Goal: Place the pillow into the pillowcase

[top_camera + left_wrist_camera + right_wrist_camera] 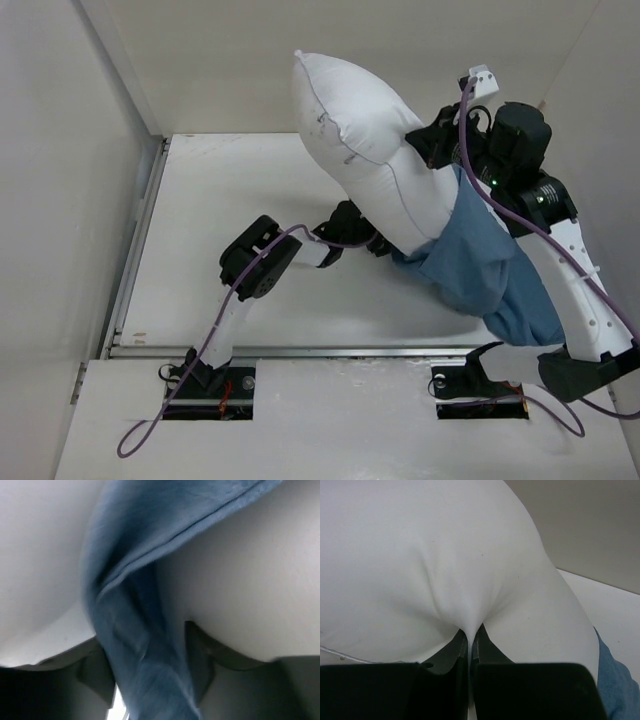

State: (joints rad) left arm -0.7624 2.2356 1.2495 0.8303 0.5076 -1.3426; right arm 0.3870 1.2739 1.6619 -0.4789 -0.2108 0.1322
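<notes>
The white pillow (365, 150) is held up off the table, tilted, its lower end inside the blue pillowcase (485, 270), which hangs below my right arm. My right gripper (432, 140) is shut on a pinch of the pillow's fabric (470, 570) at its far right side; the fingers (485, 647) press together on the fold. My left gripper (372, 238) is under the pillow at the pillowcase's opening. In the left wrist view a bunched strip of pillowcase (145, 645) runs between the two dark fingers (197, 650), which are closing on it, with the pillow (250, 580) bulging above.
White walls enclose the table (230, 200) at the left, back and right. A metal rail (300, 350) runs along the table's near edge. Purple cables trail from both arms.
</notes>
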